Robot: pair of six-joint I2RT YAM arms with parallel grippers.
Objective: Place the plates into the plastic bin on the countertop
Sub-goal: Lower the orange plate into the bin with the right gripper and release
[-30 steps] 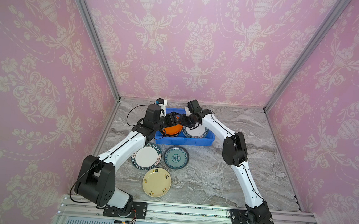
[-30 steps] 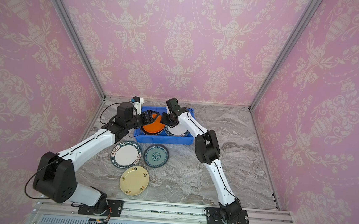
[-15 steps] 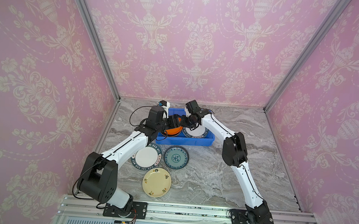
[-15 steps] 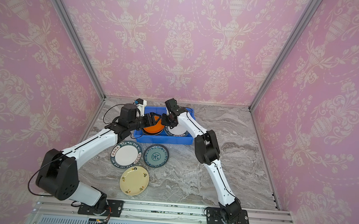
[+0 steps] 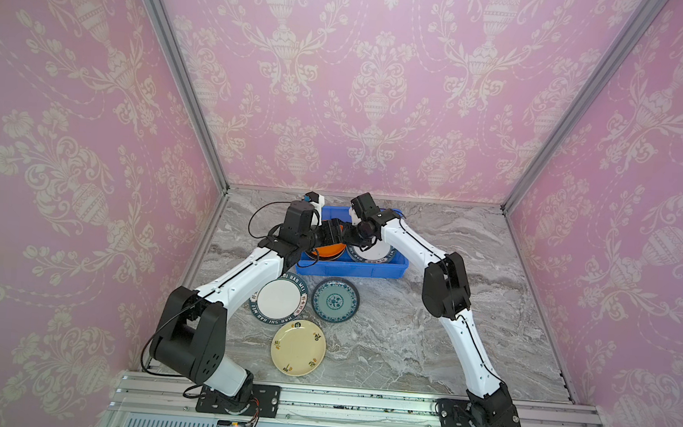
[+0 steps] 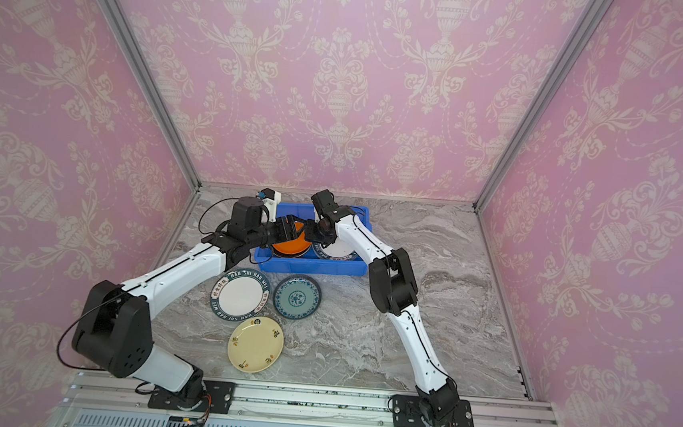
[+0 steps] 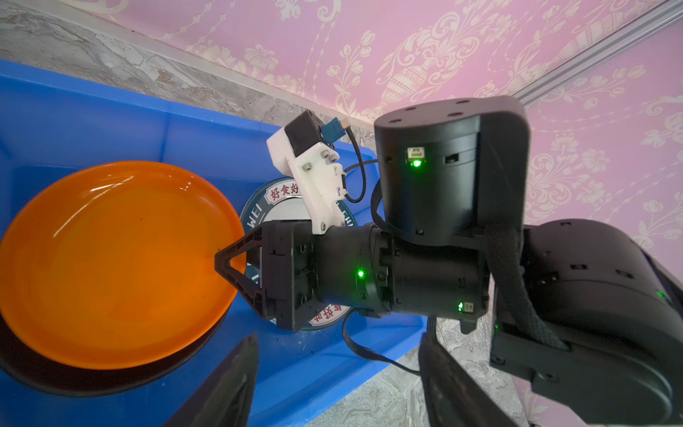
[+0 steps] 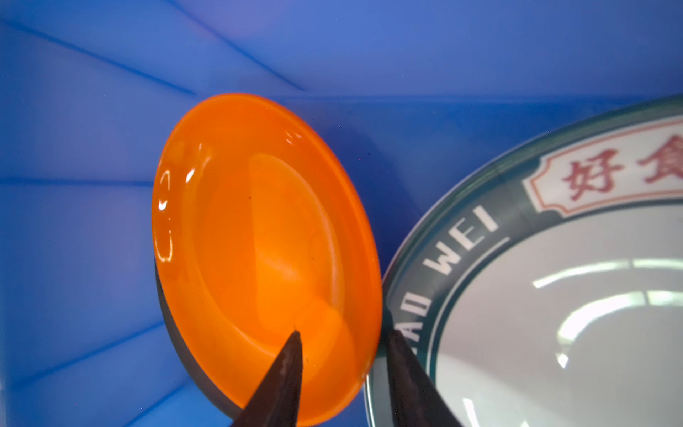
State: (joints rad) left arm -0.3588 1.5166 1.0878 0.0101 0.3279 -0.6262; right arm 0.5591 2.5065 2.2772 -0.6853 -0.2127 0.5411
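The blue plastic bin stands at the back of the countertop. In its left half an orange plate lies tilted on a black plate. A white plate with a lettered rim fills the right half. My right gripper is part open astride the orange plate's rim, one finger over the inside and one outside it. My left gripper hangs open over the bin's near wall, holding nothing, close to the right gripper. On the countertop lie another white lettered plate, a teal plate and a cream plate.
Pink patterned walls close in the back and both sides, with metal corner posts. The left arm's forearm passes just beside the white lettered plate on the countertop. Bare marble lies right of the bin and of the loose plates.
My left gripper has come down a little. The right gripper and the orange plate have hardly moved.
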